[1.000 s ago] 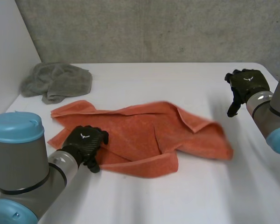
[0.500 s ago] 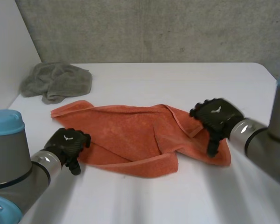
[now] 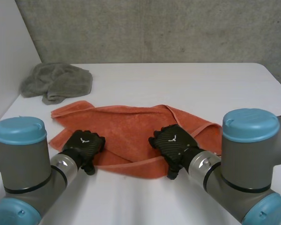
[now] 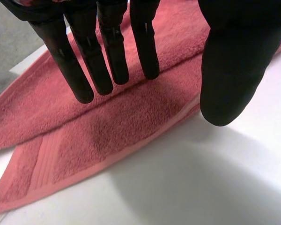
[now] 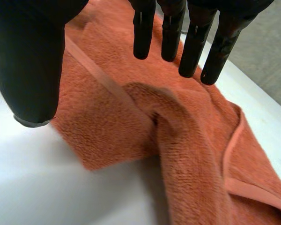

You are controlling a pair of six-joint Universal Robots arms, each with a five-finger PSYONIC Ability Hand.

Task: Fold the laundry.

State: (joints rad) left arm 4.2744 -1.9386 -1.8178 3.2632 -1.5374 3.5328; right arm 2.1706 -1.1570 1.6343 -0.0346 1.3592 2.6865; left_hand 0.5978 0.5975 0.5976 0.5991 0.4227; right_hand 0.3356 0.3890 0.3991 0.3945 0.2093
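Left wrist view: fingers (image 4: 105, 56) of my left hand (image 3: 84, 146) are straight, side by side with thin gaps, thumb held wide off them, nothing pinched. The tips hang over the orange towel (image 4: 84, 136) just inside its near hem, and the thumb tip sits over that hem where it meets the white table (image 4: 201, 187). I can't tell whether the tips touch cloth. Right wrist view: fingers (image 5: 194, 47) of my right hand (image 3: 174, 145) are straight too, slightly fanned, thumb wide, nothing between them. Under them I see a raised ridge of towel and a near corner lying on the table. In the head view both hands are palm-down along the towel's near edge, the left at its left end, the right just right of the middle. The towel lies mid-table, mostly flat, doubled over itself along the near side, with a flap turned in at the right. A grey towel (image 3: 56, 82) sits bunched at the table's far left, apart from the orange one. Both arms come in from the near corners.
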